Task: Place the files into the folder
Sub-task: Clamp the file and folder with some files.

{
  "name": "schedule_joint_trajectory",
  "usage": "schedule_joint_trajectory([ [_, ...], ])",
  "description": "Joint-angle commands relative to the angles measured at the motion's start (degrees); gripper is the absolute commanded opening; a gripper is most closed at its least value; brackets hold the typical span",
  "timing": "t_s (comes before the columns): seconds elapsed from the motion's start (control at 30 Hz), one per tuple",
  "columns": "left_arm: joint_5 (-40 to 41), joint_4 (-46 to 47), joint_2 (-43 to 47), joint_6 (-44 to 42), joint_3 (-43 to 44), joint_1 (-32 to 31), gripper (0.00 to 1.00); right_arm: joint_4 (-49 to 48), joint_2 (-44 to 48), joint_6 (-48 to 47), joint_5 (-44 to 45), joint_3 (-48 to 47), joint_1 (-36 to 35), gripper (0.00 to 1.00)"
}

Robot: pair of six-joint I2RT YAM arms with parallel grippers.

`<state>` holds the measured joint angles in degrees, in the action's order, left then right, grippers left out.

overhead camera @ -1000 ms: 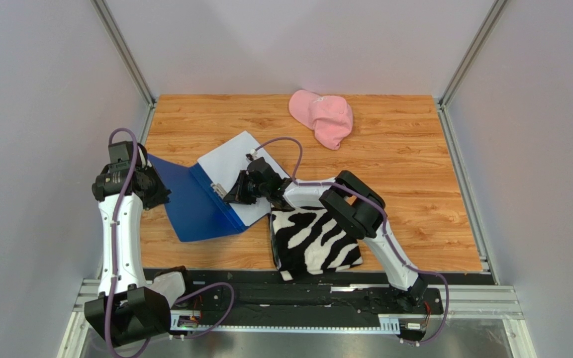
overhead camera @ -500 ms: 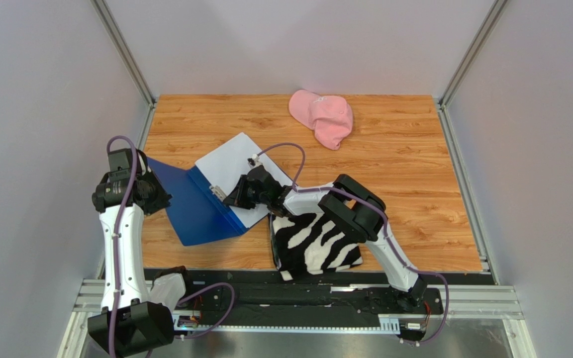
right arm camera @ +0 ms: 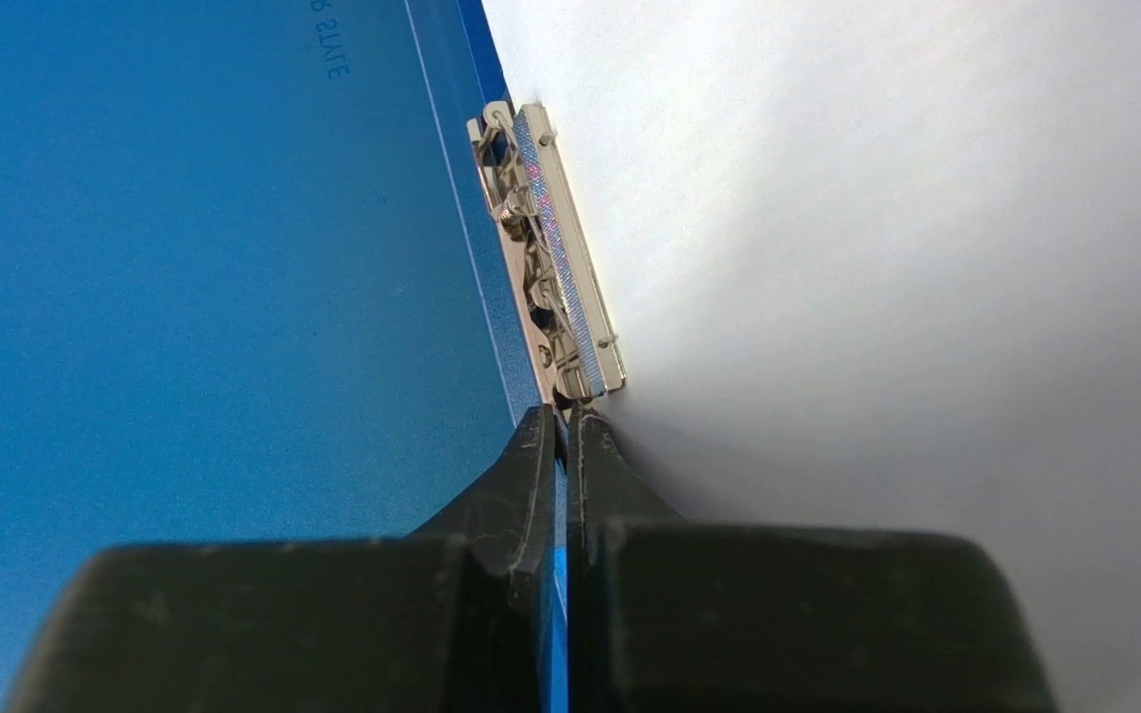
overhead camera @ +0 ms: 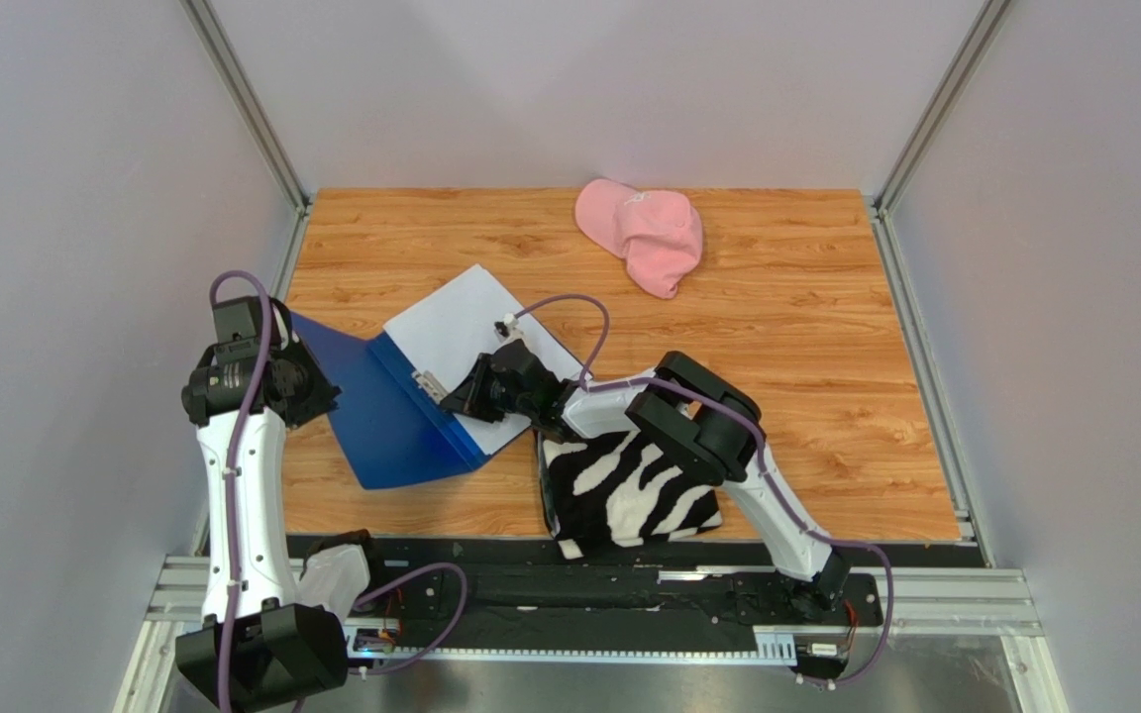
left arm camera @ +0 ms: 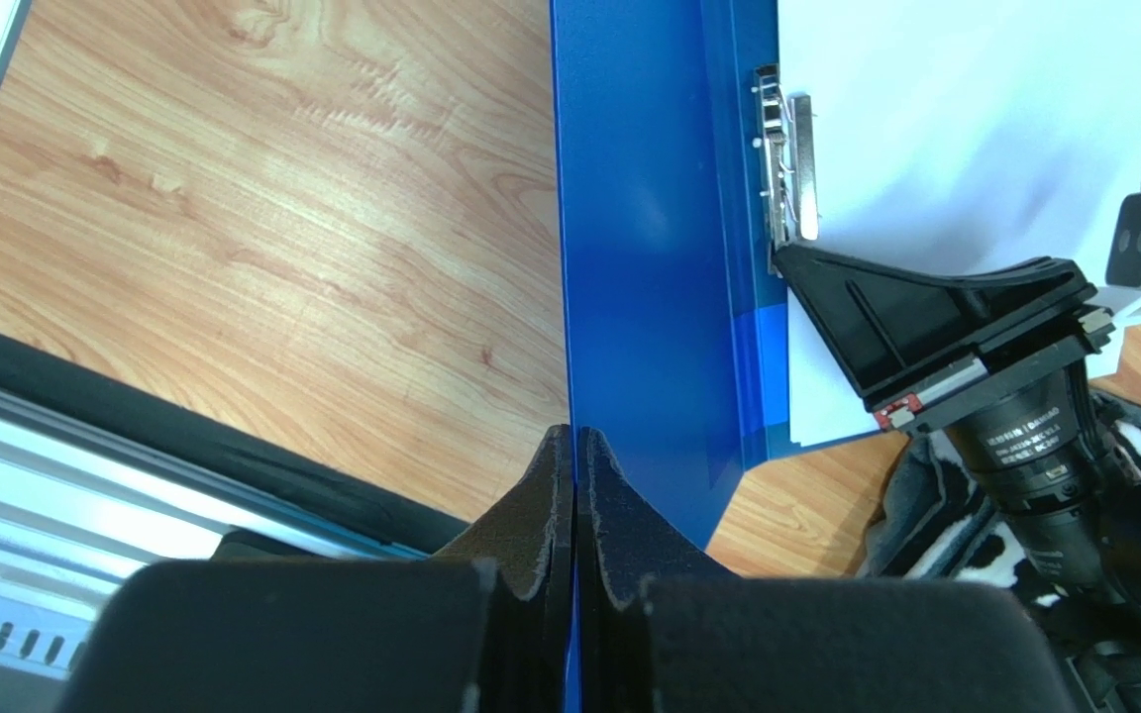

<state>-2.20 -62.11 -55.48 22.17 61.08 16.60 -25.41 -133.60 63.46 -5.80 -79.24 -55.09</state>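
Observation:
The blue folder (overhead camera: pixel 383 416) lies open on the wooden table. Its left cover (left arm camera: pixel 651 223) stands tilted up, and my left gripper (left arm camera: pixel 575 443) is shut on that cover's edge. The files (overhead camera: pixel 465 330), plain white on the side that shows, rest on the folder's right half (left arm camera: pixel 964 119). A metal clip (right arm camera: pixel 547 253) runs along the fold between blue and white. My right gripper (right arm camera: pixel 563 428) is shut, its tips at the clip's near end. The top view shows that gripper (overhead camera: pixel 450 395) right next to the clip (overhead camera: pixel 426 382).
A zebra-striped cloth (overhead camera: pixel 629 483) lies under the right arm near the front edge. A pink cap (overhead camera: pixel 641 230) sits at the back of the table. Metal frame posts and grey walls close in the left and right sides.
The right gripper has stayed at the clip. The folder and papers have shifted slightly left, and the left gripper keeps its hold on the cover.

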Motion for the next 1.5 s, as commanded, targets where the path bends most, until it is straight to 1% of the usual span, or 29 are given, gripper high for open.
schedule_joint_trajectory([
  [0.0,0.3,2.8,1.3,-0.5,0.9,0.5,0.0,28.9,-8.1,-5.6,13.1,3.7,-0.8,0.0],
  [0.03,-0.5,2.6,1.8,0.0,0.5,0.5,0.0,29.8,-7.8,-6.0,14.8,3.4,-1.2,0.0],
  [0.13,-4.6,3.5,3.4,2.0,-1.7,0.5,0.0,29.3,-6.0,-9.0,14.6,3.0,-2.4,0.0],
  [0.2,-8.6,4.2,4.7,3.1,-3.2,0.5,0.0,26.9,-4.9,-11.0,11.4,3.0,-2.4,0.0],
  [0.23,-11.2,5.1,4.9,4.3,-5.0,0.5,0.0,26.8,-4.5,-11.3,11.1,2.9,-2.4,0.0],
  [0.27,-12.1,5.2,5.2,4.6,-5.6,0.5,0.0,26.7,-3.4,-12.4,10.8,2.9,-2.5,0.0],
  [0.33,-14.2,5.9,6.2,5.8,-7.0,0.5,0.0,28.0,-2.5,-13.7,14.7,2.3,-2.7,0.0],
  [0.37,-14.3,5.7,6.5,5.9,-7.2,0.5,0.0,31.9,-2.6,-13.8,16.6,1.2,-2.7,0.0],
  [0.43,-14.1,5.4,7.3,5.9,-7.0,0.5,0.0,34.9,-5.5,-14.4,18.7,-2.8,-2.7,0.0],
  [0.47,-14.0,5.1,7.5,5.8,-6.8,0.5,0.0,37.9,-6.9,-14.5,19.2,-4.2,-3.0,0.0],
  [0.5,-14.0,4.8,7.4,5.8,-6.4,0.5,0.0,38.7,-8.8,-14.2,19.3,-4.9,-3.2,0.0],
  [0.63,-14.7,4.5,7.2,6.0,-5.2,0.5,0.0,37.5,-10.7,-15.0,20.2,-4.1,-4.3,0.0],
  [0.7,-14.8,4.7,7.1,5.8,-5.2,0.5,0.0,35.4,-10.0,-15.9,17.6,-3.1,-4.0,0.0],
  [0.73,-14.5,4.7,7.1,5.4,-5.4,0.5,0.0,33.9,-8.3,-16.8,16.1,-2.2,-3.9,0.0],
  [0.77,-14.4,4.7,7.1,5.3,-5.4,0.5,0.0,30.4,-7.3,-17.2,13.9,-1.0,-3.6,0.0],
  [0.8,-14.2,4.7,7.3,5.1,-5.5,0.5,0.0,29.6,-6.6,-17.3,8.1,-1.2,-3.3,0.0],
  [0.87,-14.2,4.7,7.5,4.6,-6.0,0.5,0.0,27.0,-4.7,-16.3,0.8,-1.4,-1.7,0.0],
  [0.9,-14.2,4.6,7.7,4.5,-6.2,0.5,0.0,26.1,-4.0,-15.5,-4.8,-1.4,-1.2,0.0],
  [0.93,-13.8,4.8,7.8,4.6,-6.6,0.5,0.0,25.9,-3.3,-14.5,-6.9,-1.3,-0.3,0.0],
  [0.97,-13.8,4.9,8.1,4.6,-6.8,0.5,0.0,23.2,-2.8,-13.1,-8.9,-1.4,0.1,0.01],
  [1.0,-13.6,5.0,8.3,4.6,-7.0,0.5,0.0,23.6,-2.8,-12.7,-11.9,-2.7,0.3,0.01],
  [1.1,-13.5,4.8,8.6,5.1,-6.9,0.5,0.0,23.7,-4.0,-10.5,-17.0,-4.8,1.2,0.03],
  [1.3,-12.7,4.6,9.1,5.0,-7.0,0.5,0.0,19.5,-5.8,-4.9,-23.0,-4.9,3.1,0.06],
  [1.37,-12.0,4.4,8.9,4.8,-6.7,0.5,0.0,21.1,-5.5,-4.7,-22.9,-5.0,4.0,0.07],
  [1.47,-12.0,4.3,9.1,4.9,-6.2,0.5,0.0,23.6,-4.9,-6.9,-19.7,-5.2,4.2,0.06],
])
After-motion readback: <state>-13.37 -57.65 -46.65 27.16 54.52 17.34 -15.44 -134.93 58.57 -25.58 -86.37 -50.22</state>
